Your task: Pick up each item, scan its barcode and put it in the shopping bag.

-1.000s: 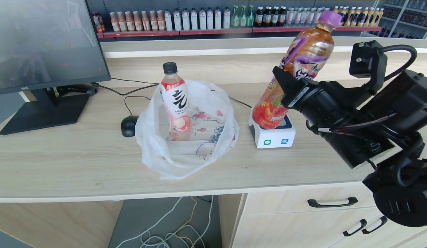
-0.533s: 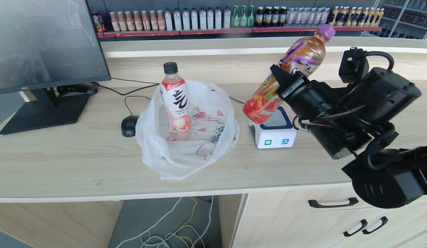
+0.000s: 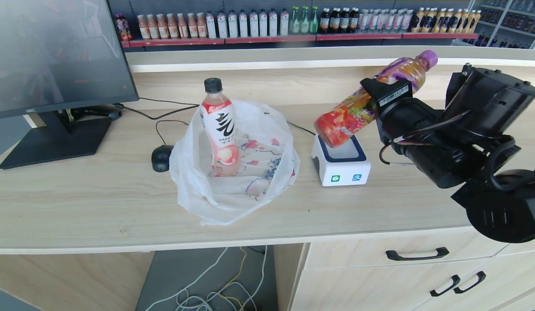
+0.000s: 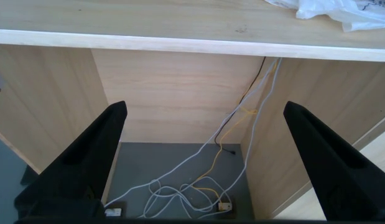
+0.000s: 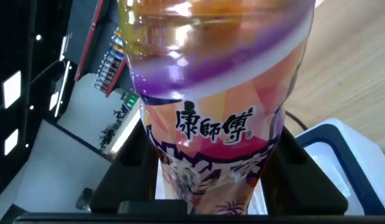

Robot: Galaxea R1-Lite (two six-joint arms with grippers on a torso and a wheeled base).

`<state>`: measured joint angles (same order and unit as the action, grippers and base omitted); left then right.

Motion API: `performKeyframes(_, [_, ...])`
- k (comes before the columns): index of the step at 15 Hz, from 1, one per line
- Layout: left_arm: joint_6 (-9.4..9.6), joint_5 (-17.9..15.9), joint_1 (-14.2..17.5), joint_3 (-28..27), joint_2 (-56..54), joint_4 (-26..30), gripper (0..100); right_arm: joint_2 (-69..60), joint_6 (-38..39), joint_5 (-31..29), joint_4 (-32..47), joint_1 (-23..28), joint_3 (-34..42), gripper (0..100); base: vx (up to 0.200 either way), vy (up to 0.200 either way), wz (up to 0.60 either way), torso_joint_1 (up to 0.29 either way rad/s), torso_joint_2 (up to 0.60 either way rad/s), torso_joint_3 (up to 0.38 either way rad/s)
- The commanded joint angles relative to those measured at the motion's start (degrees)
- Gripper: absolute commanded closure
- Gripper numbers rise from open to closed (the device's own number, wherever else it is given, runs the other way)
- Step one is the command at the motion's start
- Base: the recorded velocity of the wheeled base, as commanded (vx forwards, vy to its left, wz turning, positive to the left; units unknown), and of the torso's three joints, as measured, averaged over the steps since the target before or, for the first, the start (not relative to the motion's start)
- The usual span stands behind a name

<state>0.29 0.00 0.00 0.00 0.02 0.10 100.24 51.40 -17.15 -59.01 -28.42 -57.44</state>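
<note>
Glossy orange-purple bottle (image 3: 349, 116) held over white scanner (image 3: 343, 166)

The left end effector (image 4: 204, 118) hangs spread wide, low before the woodgrain bench (image 3: 77, 203). A slim pink bottle (image 3: 219, 129) stands upright inside the crinkled translucent shopping bag (image 3: 194, 190). The right end effector (image 3: 377, 93) clenches the orange-purple bottle, slanted above the boxy scanner

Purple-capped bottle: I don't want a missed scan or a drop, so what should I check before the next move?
1. Grip: ok. The right end effector is shut on the purple-capped bottle around its middle.
2. Position: ok. The bottle is tilted, its base end over the scanner.
3. Barcode facing the scanner: cannot tell.
4. Mouth of the shopping bag: ok, open upward.
5. Room in the bag: probably ok. One black-capped bottle stands upright inside, with space beside it.
6. Left end effector out of the way: ok, open, low in front of the counter.
</note>
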Motion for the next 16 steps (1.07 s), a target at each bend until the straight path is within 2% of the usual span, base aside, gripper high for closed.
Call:
performKeyframes(1, [-0.03,0.00,0.00,0.00,-0.02,-0.01,0,-0.58,1.95,0.10,1.62,0.64,-1.88,100,0.000,0.000,0.00,0.000,0.00,0.000])
performKeyframes(8, [-0.03,0.00,0.00,0.00,0.06,-0.01,0,4.70,10.30,0.45,2.94,-0.06,-3.29,100,0.000,0.000,0.00,0.000,0.00,0.000])
performKeyframes(16, [-0.03,0.00,0.00,0.00,0.06,-0.01,0,6.10,13.38,0.63,2.94,4.07,-3.55,100,0.000,0.000,0.00,0.000,0.00,0.000])
